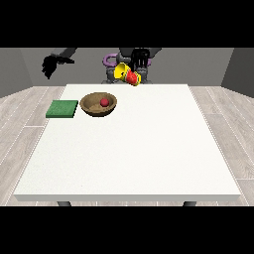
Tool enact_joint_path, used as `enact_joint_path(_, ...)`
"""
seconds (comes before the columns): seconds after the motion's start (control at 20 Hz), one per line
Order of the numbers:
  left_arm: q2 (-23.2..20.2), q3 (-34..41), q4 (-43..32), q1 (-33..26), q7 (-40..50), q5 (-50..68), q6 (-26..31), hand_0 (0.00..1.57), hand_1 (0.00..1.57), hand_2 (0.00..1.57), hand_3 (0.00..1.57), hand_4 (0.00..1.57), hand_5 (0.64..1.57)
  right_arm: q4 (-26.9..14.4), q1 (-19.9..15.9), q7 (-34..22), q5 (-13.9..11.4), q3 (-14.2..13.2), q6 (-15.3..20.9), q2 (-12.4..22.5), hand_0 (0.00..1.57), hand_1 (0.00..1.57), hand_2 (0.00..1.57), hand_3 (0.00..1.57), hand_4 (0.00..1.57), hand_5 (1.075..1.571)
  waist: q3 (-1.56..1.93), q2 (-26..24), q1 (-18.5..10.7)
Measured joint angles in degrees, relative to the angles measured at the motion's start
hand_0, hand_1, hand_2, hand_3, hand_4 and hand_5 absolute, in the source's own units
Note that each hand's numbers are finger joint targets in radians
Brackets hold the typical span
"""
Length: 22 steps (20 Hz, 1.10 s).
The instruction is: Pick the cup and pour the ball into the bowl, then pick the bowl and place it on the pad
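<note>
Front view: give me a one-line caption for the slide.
Hand at the view's right holds the tipped yellow cup; red ball lies in the wooden bowl beside the green pad.

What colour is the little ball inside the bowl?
The ball is red, sitting in the brown bowl; the front view shows it best.

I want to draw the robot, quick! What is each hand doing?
Hand at the view's right: closed round the tipped yellow cup.
Hand at the view's left: holds nothing; its fingers cannot be told.
</note>
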State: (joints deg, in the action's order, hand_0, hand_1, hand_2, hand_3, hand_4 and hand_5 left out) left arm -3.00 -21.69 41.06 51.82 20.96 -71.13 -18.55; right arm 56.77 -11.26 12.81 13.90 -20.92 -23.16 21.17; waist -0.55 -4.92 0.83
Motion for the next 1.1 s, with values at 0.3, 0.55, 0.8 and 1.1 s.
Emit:
enact_joint_path(0.3,2.27,12.32,9.19,-9.40,-5.87,24.36,-8.75,0.00,0.00,0.00,0.00,0.00,1.553,1.46,-2.23,0.39,0.25,0.61,1.35,-2.05,0.00,0.00,0.00,0.00,0.28,1.567,-0.64,5.99,-0.16)
enact_joint_path(0.55,2.77,14.76,17.81,-16.79,-17.02,45.46,-7.41,0.00,0.00,0.00,0.00,0.00,1.565,2.59,-4.54,0.60,-1.55,2.33,5.94,-5.81,0.00,0.00,0.00,0.00,0.21,1.571,-0.30,9.28,-1.48)
enact_joint_path(0.8,2.28,15.47,22.47,-23.28,-28.91,58.01,-0.20,0.00,0.00,0.00,0.00,0.00,1.563,2.61,-6.21,1.18,-3.22,3.04,12.51,-10.06,0.00,0.00,0.00,0.00,0.31,1.569,0.20,11.68,-5.17)
enact_joint_path(1.1,0.01,17.43,25.43,-26.39,-34.92,63.22,7.49,0.00,0.00,0.00,0.00,0.00,1.565,-3.12,-9.59,4.73,-3.39,1.96,16.43,-11.49,0.00,0.00,0.00,0.00,0.26,1.567,0.47,13.50,-7.64)
